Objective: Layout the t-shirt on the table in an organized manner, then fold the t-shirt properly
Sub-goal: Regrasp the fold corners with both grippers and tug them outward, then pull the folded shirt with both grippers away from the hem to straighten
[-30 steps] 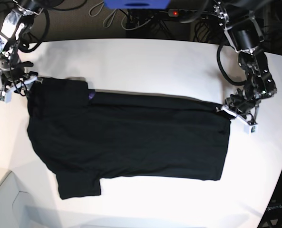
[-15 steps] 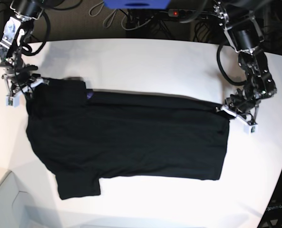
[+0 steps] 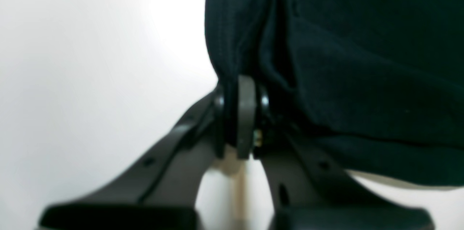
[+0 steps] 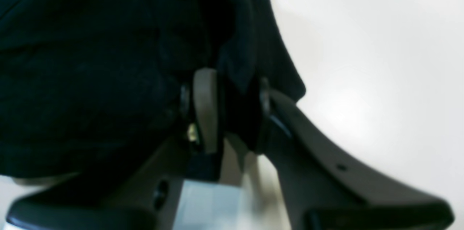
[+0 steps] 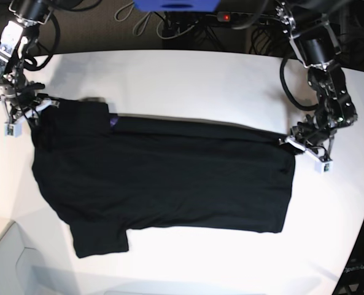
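The t-shirt (image 5: pixel 163 175) covers the middle of the counter (image 5: pixel 188 80). Bare counter lies behind and in front of it. Cables (image 5: pixel 169 24) crowd beyond the far edge.

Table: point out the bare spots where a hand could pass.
The table is bare along the far edge behind the t-shirt, along the near edge below its hem, and at the right end beyond the left pincer. It is crowded at both far corners of the shirt, where the pincers grip.
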Tool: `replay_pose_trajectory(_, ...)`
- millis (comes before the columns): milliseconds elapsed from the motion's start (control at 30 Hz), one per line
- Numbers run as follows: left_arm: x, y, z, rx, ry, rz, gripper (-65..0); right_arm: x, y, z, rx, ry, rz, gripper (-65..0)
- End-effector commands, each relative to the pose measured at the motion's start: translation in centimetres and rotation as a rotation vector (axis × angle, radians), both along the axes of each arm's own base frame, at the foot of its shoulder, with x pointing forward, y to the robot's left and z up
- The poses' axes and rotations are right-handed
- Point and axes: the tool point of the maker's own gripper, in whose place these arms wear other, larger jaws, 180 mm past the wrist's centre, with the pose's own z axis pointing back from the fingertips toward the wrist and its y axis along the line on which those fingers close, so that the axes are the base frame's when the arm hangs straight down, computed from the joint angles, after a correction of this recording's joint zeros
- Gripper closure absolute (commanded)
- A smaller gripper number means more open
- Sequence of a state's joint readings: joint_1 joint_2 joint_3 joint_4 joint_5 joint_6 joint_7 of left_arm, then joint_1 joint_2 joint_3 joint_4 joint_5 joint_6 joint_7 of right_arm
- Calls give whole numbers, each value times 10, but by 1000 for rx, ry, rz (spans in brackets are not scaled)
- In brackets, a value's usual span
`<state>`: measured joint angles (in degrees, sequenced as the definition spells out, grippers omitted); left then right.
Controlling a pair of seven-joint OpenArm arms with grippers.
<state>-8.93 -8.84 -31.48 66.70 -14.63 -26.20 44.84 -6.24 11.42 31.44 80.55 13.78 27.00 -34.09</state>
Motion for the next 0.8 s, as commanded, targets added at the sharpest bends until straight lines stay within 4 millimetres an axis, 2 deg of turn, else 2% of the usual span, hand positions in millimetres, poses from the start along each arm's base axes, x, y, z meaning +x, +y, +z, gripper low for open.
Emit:
replay_pose_trajectory(0, -1, 9, 2, 29, 18, 1, -2, 6, -10, 11, -31, -26, -4, -131)
replay_pose_trajectory(200, -1, 9, 1, 29, 19, -1, -2, -3, -33, 17, -36, -45, -84, -132)
replay_pose_trajectory(600, -2, 8, 1, 29, 20, -4, -2, -6, -33, 14, -34, -34, -83, -127)
replay_pose_trajectory(667, -2, 8, 1, 29, 19, -5, -2, -7, -33, 13, -35, -29, -83, -94)
replay_pose_trajectory(733, -3, 8, 0, 29, 21, -5, -2, -13, -32, 9, -34, -15, -83, -16)
replay_pose_trajectory(767, -4, 8, 0, 29, 25, -6, -2, -16, -32, 8, -34, -10, -83, 0)
